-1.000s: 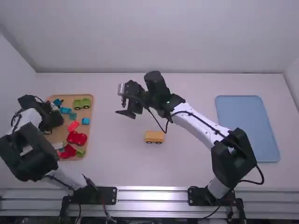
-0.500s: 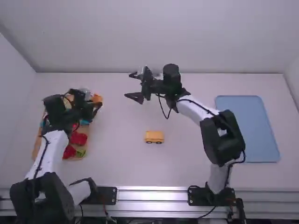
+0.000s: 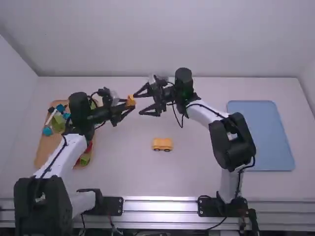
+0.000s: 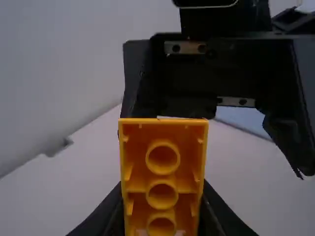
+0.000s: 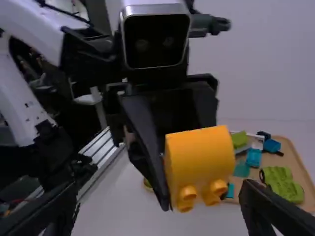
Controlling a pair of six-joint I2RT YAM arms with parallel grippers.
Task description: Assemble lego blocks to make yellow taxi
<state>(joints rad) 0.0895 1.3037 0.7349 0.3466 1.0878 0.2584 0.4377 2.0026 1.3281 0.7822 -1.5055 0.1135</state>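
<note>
Taxi base (image 3: 162, 143) sat waiting; left gripper (image 3: 129, 104) pinched yellow block (image 5: 199, 152); right gripper (image 3: 138, 103) gaped; handover step, likely, needed alignment.

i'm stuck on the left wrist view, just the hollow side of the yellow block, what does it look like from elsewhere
Observer: The right wrist view shows two rounded studs jutting from the yellow block.

Operator: ok and is any wheeled piece out

Observer: Yes, the high view shows a yellow wheeled piece standing on the table.

Operator: where's the parts tray

Observer: In the high view, the tan tray lies left of that piece.
</note>
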